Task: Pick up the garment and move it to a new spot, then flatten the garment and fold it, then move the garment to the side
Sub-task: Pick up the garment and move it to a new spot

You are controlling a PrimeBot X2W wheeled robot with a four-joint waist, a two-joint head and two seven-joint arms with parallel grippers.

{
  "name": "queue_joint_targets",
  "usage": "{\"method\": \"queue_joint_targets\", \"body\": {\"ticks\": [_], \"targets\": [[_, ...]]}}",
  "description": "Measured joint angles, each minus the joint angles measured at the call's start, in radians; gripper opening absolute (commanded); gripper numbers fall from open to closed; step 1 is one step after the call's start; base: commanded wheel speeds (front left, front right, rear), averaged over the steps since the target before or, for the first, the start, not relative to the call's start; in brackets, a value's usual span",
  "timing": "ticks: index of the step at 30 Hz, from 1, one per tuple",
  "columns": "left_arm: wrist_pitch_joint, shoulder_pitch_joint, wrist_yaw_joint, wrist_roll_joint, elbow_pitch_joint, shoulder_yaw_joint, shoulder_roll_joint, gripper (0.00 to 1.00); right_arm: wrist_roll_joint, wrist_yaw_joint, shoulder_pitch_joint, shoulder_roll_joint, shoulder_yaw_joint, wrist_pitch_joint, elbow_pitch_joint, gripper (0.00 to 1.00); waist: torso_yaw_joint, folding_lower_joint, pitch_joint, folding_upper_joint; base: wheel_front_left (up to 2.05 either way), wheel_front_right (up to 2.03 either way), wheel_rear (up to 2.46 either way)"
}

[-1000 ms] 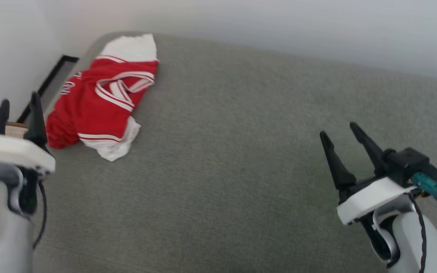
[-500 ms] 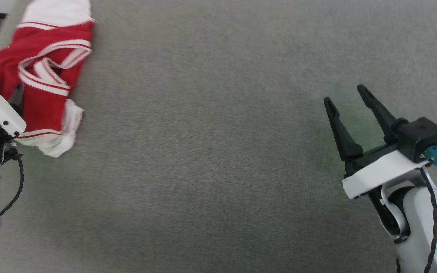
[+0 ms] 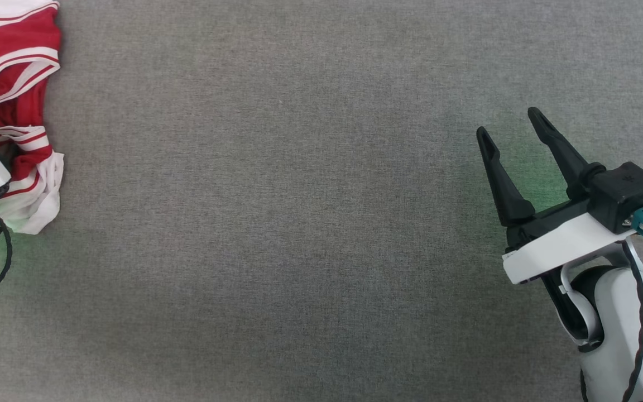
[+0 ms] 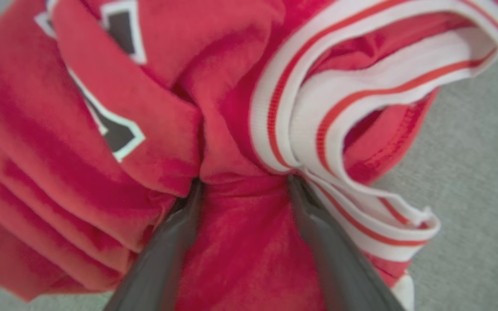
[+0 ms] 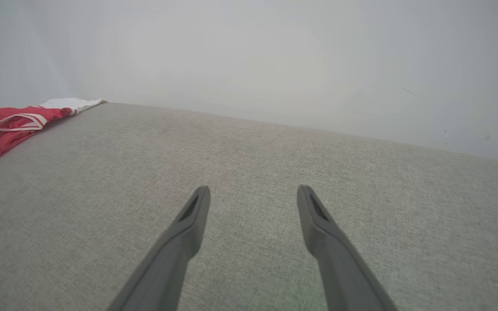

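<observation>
The head camera has dipped since a second ago, so the garment point(image 3: 14, 84) now sits at the head view's left edge. The left gripper point(image 4: 244, 183) — then upright beside the cloth — has come down onto it, fingers spread wide and pressed into the red folds with a ridge of cloth between them, not clamped. The garment lies crumpled on the grey surface point(image 3: 299, 223), long axis running near-to-far along that edge, white cloth at each end, while the right gripper point(image 3: 508, 121) hovers wide open — holding nothing, well apart.
</observation>
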Motion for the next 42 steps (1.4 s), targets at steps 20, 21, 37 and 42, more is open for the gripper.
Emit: {"method": "queue_joint_targets", "body": {"ticks": [20, 21, 37, 42], "targets": [[-0.258, -0.067, -0.027, 0.023, -0.053, -0.050, 0.078, 0.00, 0.006, 0.000, 0.024, 0.028, -0.047, -0.040, 0.055, 1.00, 0.044, 0.0000, -0.129, -0.0001, 0.00, 0.00, 0.00], [-0.269, -0.073, -0.027, 0.029, -0.063, -0.061, 0.083, 0.00, 0.008, 0.000, 0.030, 0.031, -0.050, -0.044, 0.059, 1.00, 0.047, 0.0000, -0.142, -0.0001, 0.00, 0.00, 0.00], [-0.235, -0.127, -0.030, -0.008, -0.355, -0.261, 0.156, 0.00, 0.031, 0.000, 0.091, 0.070, -0.081, -0.087, 0.101, 1.00, 0.097, 0.0000, -0.319, -0.0001, 0.00, 0.00, 0.00], [-0.133, -0.110, -0.030, -0.084, -0.531, -0.320, 0.189, 0.00, 0.037, 0.000, 0.107, 0.084, -0.110, -0.104, 0.110, 1.00, 0.086, 0.0000, -0.356, 0.0000, 0.00, 0.00, 0.00]]}}
